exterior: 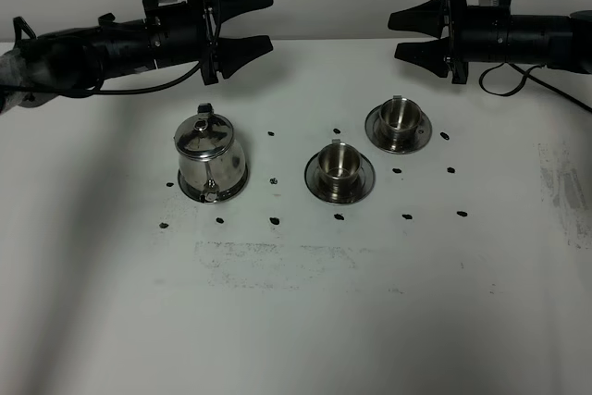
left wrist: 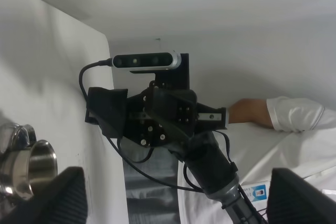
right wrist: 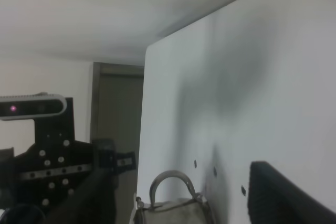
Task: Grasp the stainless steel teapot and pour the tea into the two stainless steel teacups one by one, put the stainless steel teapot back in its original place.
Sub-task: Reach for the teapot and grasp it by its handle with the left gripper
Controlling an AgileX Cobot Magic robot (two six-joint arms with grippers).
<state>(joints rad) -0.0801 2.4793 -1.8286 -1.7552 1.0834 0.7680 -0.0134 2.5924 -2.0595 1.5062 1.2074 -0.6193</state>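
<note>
The stainless steel teapot stands upright on its shallow steel tray at the left of the white table; its ring handle also shows in the right wrist view. Two steel teacups on saucers stand to its right, the nearer cup in the middle and the farther cup behind it. One cup shows in the left wrist view. My left gripper is open and empty, held in the air behind the teapot. My right gripper is open and empty, held behind the farther cup.
Small black marks dot the table around the pot and cups. The table's back edge runs just behind both grippers. A person in a white shirt shows beyond the right arm in the left wrist view.
</note>
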